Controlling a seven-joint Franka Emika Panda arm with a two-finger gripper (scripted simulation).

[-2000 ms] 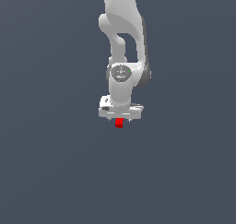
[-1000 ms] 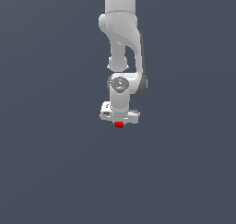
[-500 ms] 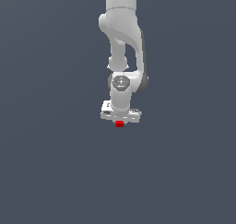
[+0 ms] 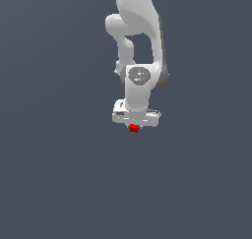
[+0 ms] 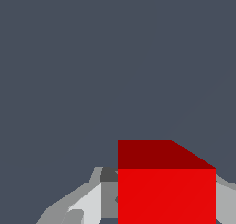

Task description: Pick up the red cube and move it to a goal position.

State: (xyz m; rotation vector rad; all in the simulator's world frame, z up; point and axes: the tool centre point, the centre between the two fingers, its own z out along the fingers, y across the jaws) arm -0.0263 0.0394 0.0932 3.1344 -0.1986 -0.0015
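Observation:
The red cube point(image 4: 134, 128) is a tiny bright red block hanging just under the white hand of the arm, near the middle of the exterior view. My gripper point(image 4: 134, 127) is shut on it; only the cube's lower part pokes out below the hand. In the wrist view the red cube point(image 5: 166, 191) looms large, with its darker face turned away from the camera. Grey-white fingers point(image 5: 87, 203) press against its two sides. The surface beneath is plain dark grey, and whether the cube touches it cannot be told.
The white arm point(image 4: 140, 46) rises from the hand to the top edge of the exterior view. A uniform dark grey ground point(image 4: 59, 174) fills everything else. No goal marker shows in either view.
The hand, with the red cube still held, has shifted slightly toward the exterior view's right and a little upward. The grip has not changed.

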